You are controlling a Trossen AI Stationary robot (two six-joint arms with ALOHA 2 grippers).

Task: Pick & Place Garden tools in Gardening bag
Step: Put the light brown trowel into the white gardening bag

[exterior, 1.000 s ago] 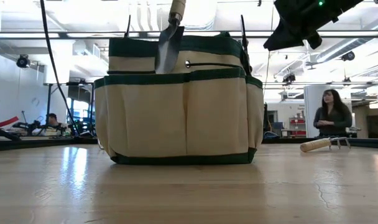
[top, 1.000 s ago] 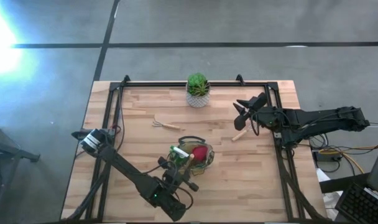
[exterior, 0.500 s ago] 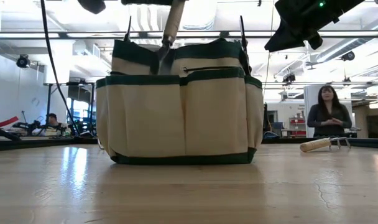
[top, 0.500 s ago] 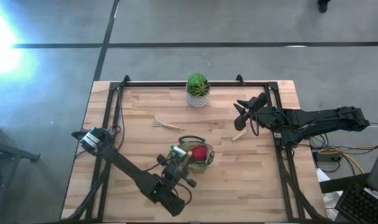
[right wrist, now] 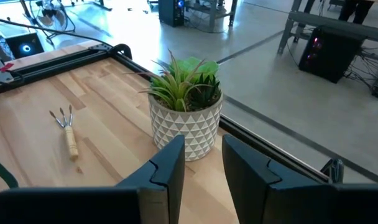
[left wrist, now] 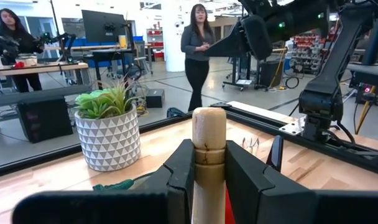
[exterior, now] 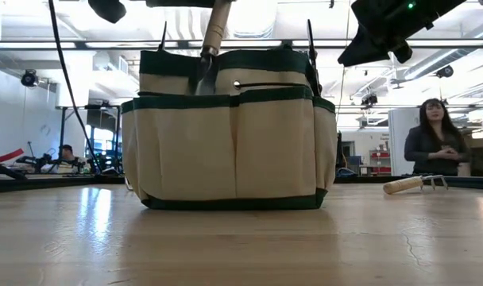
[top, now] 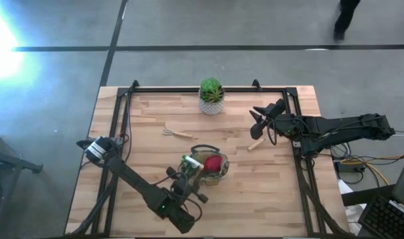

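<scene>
Moved since a second ago: the wooden-handled metal trowel (exterior: 208, 49) sits lower; its grey blade, then fully clear in front of the bag, is now mostly sunk behind the green band of a front pocket, and only the blade's top and the handle show above it.
Left gripper: my left gripper (left wrist: 209, 163) is clamped on the pale wooden handle of the trowel, one dark finger (left wrist: 179, 173) on each side, the handle upright between them; it has come down over the bag at the near part of the table.
Gardening bag: the small beige canvas tote with olive-green trim (exterior: 228, 127) stands upright near the table's middle, toward the near edge, in the same place as before; from above a red item (top: 214, 162) shows inside it.
Right gripper: my right gripper (right wrist: 201, 163) hangs above the far right part of the wooden table (top: 149, 159), its fingers parted with nothing between them; that arm has not shifted.
Small rake: the wooden-handled three-pronged rake (top: 176, 133) lies flat on the table, well apart from the bag, unmoved.
Other handle: a second pale wooden handle (top: 256, 143) lies just below my right gripper, unmoved.
Potted plant: the green plant in a white patterned pot (top: 211, 97) stands at the far edge, unmoved.
Room: a person (exterior: 436, 140) beyond the table now stands farther right in the low view.
</scene>
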